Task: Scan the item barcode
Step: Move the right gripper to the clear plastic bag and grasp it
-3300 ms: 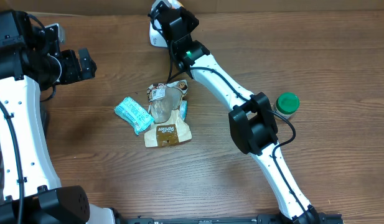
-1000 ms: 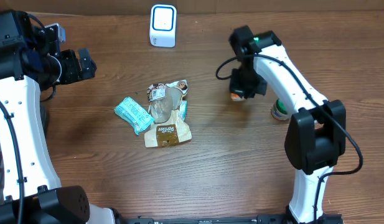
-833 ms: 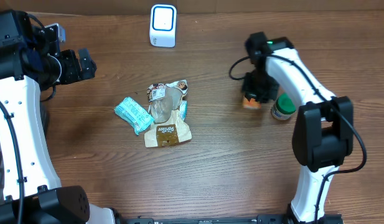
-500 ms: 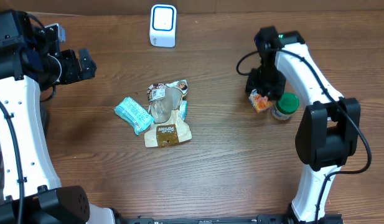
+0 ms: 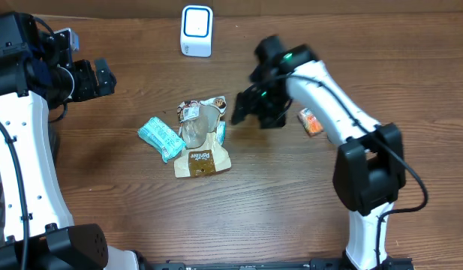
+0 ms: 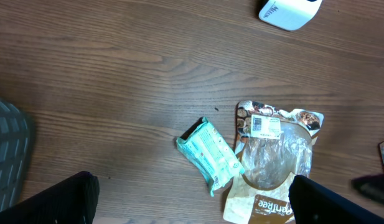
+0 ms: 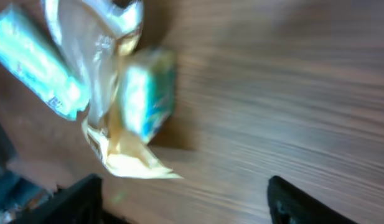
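Plainly, wood-grain table (image 5: pixel 126 217), white scanner (image 5: pixel 196 31) at far edge — left and right jaws wide, empty.

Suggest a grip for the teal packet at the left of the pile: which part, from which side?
Pinch the teal packet across its short width, near its upper-left end, coming straight down. It lies flat and slanted on the table. That end looks clear, while the lower-right end sits right against the brown pouch, so there is probably little finger room there.
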